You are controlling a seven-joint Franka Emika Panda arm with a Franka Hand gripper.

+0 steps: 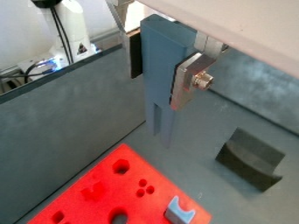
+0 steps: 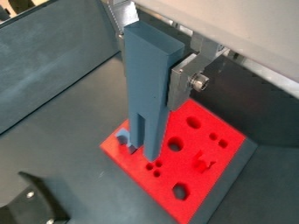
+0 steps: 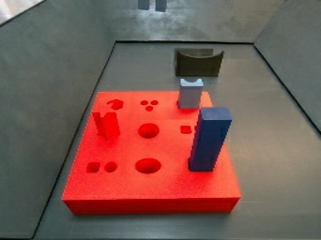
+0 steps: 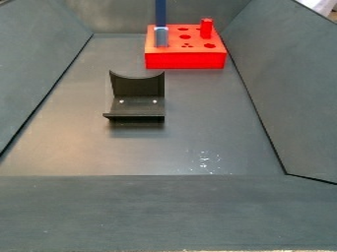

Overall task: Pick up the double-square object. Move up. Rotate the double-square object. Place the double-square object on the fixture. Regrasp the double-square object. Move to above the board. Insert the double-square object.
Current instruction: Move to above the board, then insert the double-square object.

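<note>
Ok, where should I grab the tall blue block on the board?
Grip the block at its top end, from straight above: it stands upright near a board corner, with nothing crowding it. The gripper, high up near the fixture, is shut on the bar, so free that first.

Claw (image 2: 149, 153): high over the floor, fingers (image 1: 187, 80) flat brushed silver metal with a bright bolt head; held between them the double-square object (image 1: 162, 74), matt blue-grey, plastic-looking, smooth. Board (image 3: 150, 178): saturated red, matt, slightly grainy top in a side view. Fixture (image 4: 136, 95): dark grey, matt, faint sheen on its plate. Floor (image 4: 198, 148): grey, smooth, with small glossy specks.
</note>
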